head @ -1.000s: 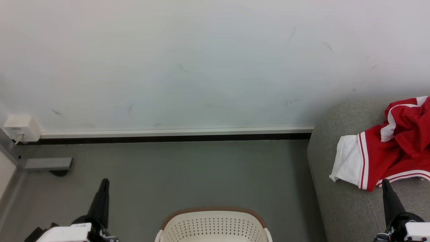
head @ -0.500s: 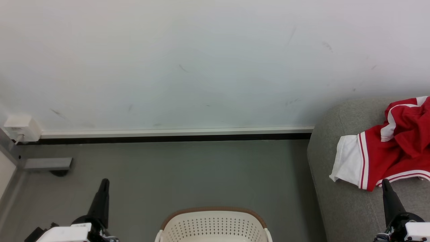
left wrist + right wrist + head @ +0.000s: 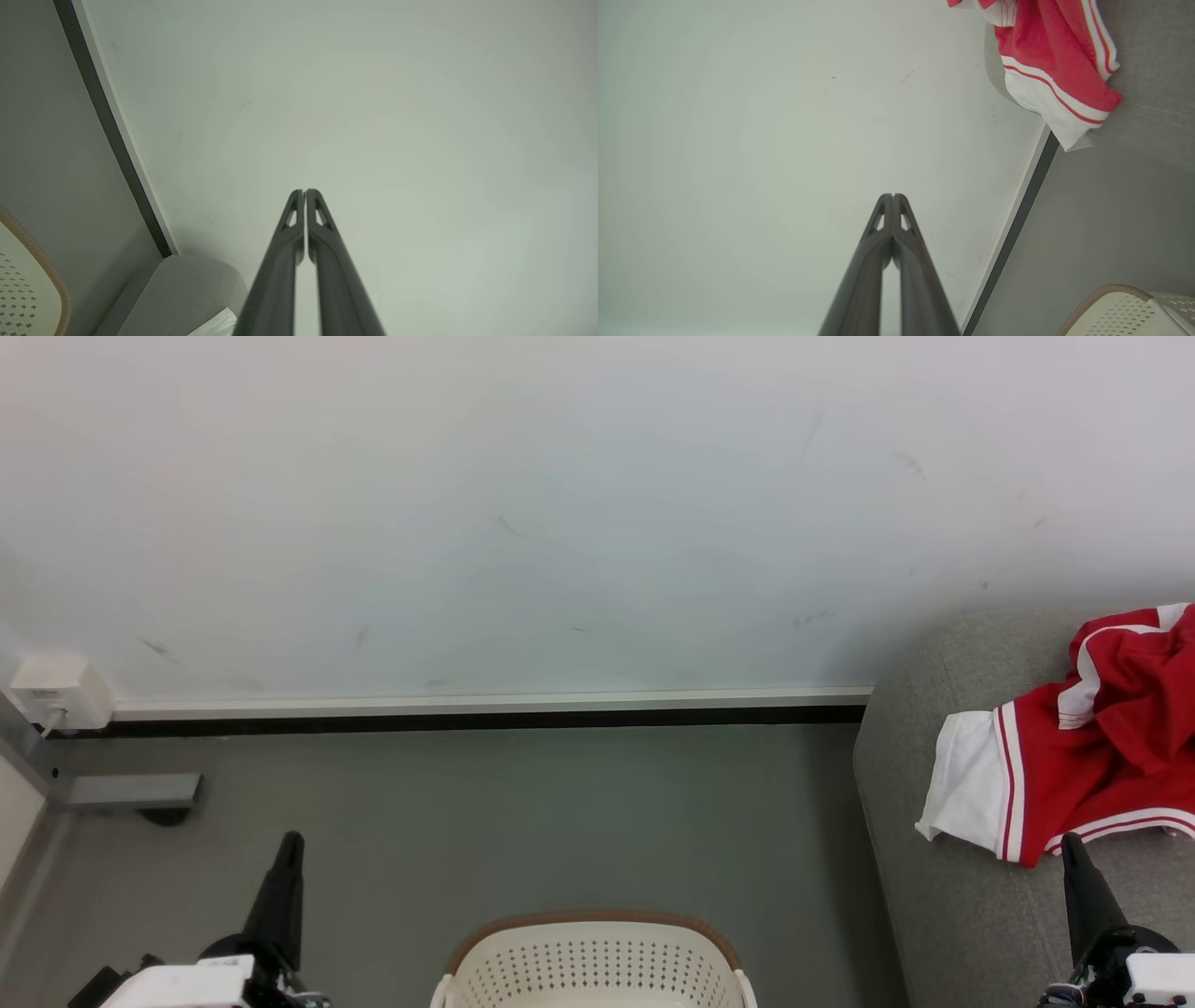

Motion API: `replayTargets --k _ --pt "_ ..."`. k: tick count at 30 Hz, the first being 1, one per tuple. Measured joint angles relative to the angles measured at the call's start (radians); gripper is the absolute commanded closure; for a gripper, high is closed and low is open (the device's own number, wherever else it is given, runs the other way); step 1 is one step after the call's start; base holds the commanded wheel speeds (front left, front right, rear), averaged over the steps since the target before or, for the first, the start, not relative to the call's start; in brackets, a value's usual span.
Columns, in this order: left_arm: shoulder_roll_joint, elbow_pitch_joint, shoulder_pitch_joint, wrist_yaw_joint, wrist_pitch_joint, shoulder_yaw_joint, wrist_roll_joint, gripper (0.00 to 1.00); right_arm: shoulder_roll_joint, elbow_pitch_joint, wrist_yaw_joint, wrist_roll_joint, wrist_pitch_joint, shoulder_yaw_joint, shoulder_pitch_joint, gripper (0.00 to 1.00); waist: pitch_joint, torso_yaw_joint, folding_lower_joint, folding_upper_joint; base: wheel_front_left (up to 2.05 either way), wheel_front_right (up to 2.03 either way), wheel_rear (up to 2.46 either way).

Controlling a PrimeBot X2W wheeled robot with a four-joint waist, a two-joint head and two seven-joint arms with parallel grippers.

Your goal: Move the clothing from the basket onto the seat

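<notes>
The red clothing (image 3: 1092, 756) with white panels lies crumpled on the grey seat (image 3: 943, 896) at the right edge of the head view; the right wrist view has the clothing (image 3: 1055, 60) at its top right. The cream basket (image 3: 597, 961) with its brown rim stands on the floor at the bottom centre, and what shows of its inside holds nothing. My left gripper (image 3: 291, 840) is shut and empty, left of the basket. Just below the clothing's hem, my right gripper (image 3: 1071, 840) is shut and empty. Both pairs of fingertips meet: left gripper (image 3: 305, 192), right gripper (image 3: 893, 196).
A white wall with a pale baseboard (image 3: 485, 702) runs across the back. A white power adapter (image 3: 56, 693) and a grey bracket (image 3: 131, 791) sit at the far left. Grey floor (image 3: 560, 812) lies between wall, basket and seat.
</notes>
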Motion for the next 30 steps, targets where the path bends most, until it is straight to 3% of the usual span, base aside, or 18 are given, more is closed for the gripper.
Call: replayTargets --k 30 --pt "0.000 0.000 0.000 0.000 0.000 0.000 0.000 1.00 0.000 0.000 0.000 0.000 0.000 0.000 0.000 1.00 0.000 0.000 0.0000 0.0000 0.00 0.00 0.00"
